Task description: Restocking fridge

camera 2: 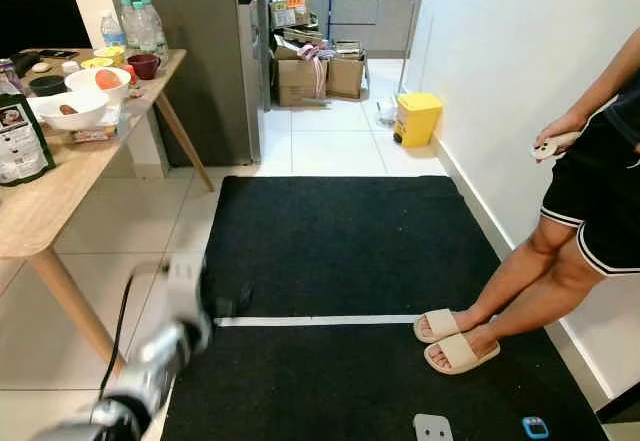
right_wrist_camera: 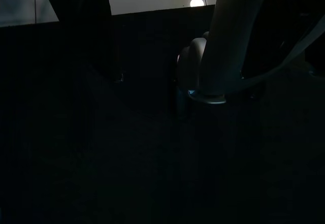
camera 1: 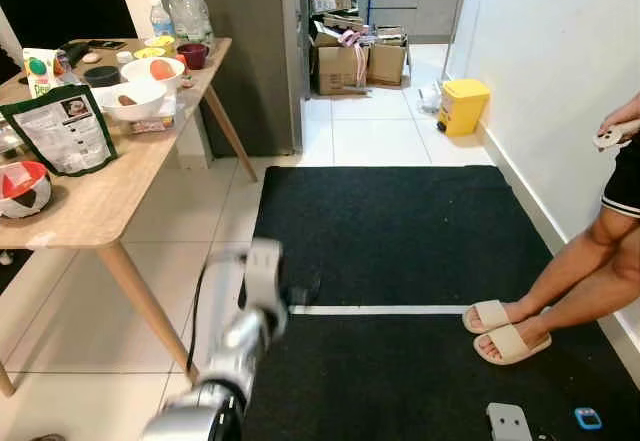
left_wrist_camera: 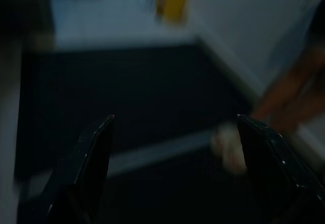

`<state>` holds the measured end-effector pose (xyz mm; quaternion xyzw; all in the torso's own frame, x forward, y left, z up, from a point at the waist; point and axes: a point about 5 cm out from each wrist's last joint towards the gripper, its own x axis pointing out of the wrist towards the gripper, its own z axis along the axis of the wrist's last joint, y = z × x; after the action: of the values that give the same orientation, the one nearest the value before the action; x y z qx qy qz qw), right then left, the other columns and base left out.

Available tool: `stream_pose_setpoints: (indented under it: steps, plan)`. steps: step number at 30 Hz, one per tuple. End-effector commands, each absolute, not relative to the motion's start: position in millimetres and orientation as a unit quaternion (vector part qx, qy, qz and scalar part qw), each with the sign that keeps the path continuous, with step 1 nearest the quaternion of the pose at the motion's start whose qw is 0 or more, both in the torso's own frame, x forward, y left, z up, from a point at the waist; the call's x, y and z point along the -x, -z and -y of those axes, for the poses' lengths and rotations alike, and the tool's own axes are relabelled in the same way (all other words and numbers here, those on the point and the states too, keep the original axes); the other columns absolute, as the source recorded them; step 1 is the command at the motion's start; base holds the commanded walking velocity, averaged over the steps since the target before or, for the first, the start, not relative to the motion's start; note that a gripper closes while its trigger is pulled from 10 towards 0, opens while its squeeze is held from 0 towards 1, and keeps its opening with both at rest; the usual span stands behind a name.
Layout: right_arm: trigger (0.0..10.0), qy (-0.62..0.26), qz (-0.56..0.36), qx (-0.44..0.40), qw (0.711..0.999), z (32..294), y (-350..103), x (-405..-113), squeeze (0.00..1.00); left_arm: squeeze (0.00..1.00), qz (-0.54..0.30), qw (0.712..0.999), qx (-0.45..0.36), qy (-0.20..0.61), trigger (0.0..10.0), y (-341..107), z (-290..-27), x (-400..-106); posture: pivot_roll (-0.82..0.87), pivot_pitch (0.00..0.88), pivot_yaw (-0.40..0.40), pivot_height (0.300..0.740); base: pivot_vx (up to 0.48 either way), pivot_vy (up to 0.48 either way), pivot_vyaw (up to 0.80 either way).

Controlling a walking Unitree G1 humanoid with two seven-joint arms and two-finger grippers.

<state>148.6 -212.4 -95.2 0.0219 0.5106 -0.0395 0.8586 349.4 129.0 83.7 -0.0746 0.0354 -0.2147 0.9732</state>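
The grey fridge (camera 1: 240,51) stands at the back, past the far end of a wooden table (camera 1: 100,201). On the table are water bottles (camera 1: 190,11), a dark red mug (camera 1: 192,55), two white bowls (camera 1: 140,86) with food, a dark green pouch (camera 1: 62,131) and a red-and-white bowl (camera 1: 22,189). My left arm reaches forward and low beside the table leg, blurred. Its left gripper (left_wrist_camera: 175,117) hangs open over the black mat (camera 1: 400,231) with nothing between the fingers (left_wrist_camera: 96,148). The right wrist view is very dark, with a pale rounded robot part (right_wrist_camera: 203,66), the mat's edge and light floor tiles to make out.
A person stands at the right by the white wall, feet in beige slippers (camera 1: 500,329), holding a white controller (camera 1: 610,137). A yellow bin (camera 1: 462,106) and cardboard boxes (camera 1: 355,61) sit beyond the mat. A grey device (camera 1: 508,421) and a blue item (camera 1: 588,418) lie near the mat's front.
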Motion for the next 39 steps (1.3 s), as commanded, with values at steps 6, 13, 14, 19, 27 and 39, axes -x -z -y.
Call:
stream_pose_setpoints:
  steps: [6,13,14,19,27,39]
  plan:
    - [10.0,0.038,-0.515,-0.019,0.856,212,96,-146,0.0,0.0,0.057,0.967,0.101,0.226,10.0,-129,-127,-369,0.0,0.0,-0.016,0.74,0.0,0.0,0.0]
    - [10.0,0.04,-0.516,-0.021,0.856,212,97,-145,0.0,0.0,0.177,0.949,0.133,0.225,10.0,-194,-137,-386,0.0,0.0,-0.016,0.74,0.0,0.0,0.0]
    - [10.0,0.039,-0.516,-0.02,0.856,212,97,-145,0.0,0.0,0.2,0.945,0.134,0.221,10.0,-208,-140,-388,0.0,0.0,-0.016,0.74,0.0,0.0,0.0]
    - [10.0,0.037,-0.515,-0.019,0.856,211,97,-146,0.0,0.0,0.27,0.932,0.125,0.206,10.0,-251,-154,-392,0.0,0.0,-0.015,0.74,0.0,0.0,0.0]
    - [10.0,0.039,-0.516,-0.023,0.856,210,97,-145,0.0,0.0,0.355,0.914,0.12,0.157,10.0,-308,-192,-389,-0.01,0.0,-0.01,0.74,0.0,0.0,0.0]
    - [10.0,0.04,-0.515,-0.025,0.856,211,97,-145,0.0,0.0,0.432,0.89,0.097,0.107,10.0,-357,-234,-373,-0.01,0.0,-0.007,0.74,0.0,0.0,0.0]
